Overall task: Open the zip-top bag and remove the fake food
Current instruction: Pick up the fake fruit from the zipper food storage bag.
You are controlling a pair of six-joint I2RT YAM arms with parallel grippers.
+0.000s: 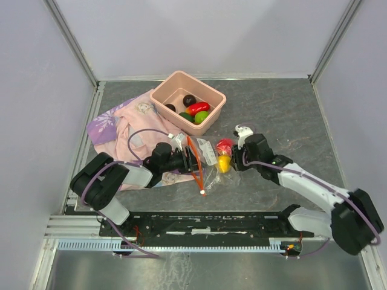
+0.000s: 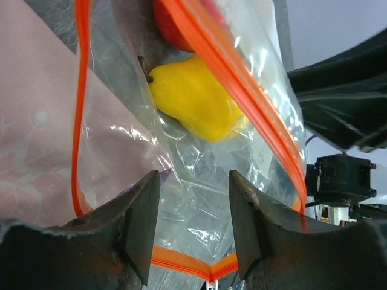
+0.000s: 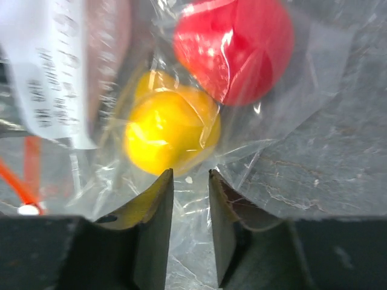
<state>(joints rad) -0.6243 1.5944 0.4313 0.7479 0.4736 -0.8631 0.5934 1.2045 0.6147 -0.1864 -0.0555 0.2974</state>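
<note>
The zip-top bag [image 1: 208, 174] lies mid-table, its orange zip strip [image 1: 195, 162] facing left. A yellow fruit [image 1: 224, 162] and a red fruit [image 1: 225, 145] lie inside it. My left gripper [image 1: 184, 158] is at the bag's mouth, open, with clear film and the zip strip [image 2: 181, 260] between its fingers [image 2: 142, 217]. The left wrist view shows the yellow fruit [image 2: 193, 99] through the plastic. My right gripper [image 1: 237, 158] is at the bag's closed end, with its jaws a narrow gap apart around the film [image 3: 190, 175], just right of the yellow fruit [image 3: 172, 130] and the red fruit [image 3: 236, 48].
A salmon-pink tub [image 1: 162, 90] stands behind the bag and holds dark [image 1: 189, 99], red [image 1: 198, 108] and green [image 1: 201, 116] fake food. A pink-and-purple cloth [image 1: 121, 124] lies to the left, under my left arm. Walls enclose the table.
</note>
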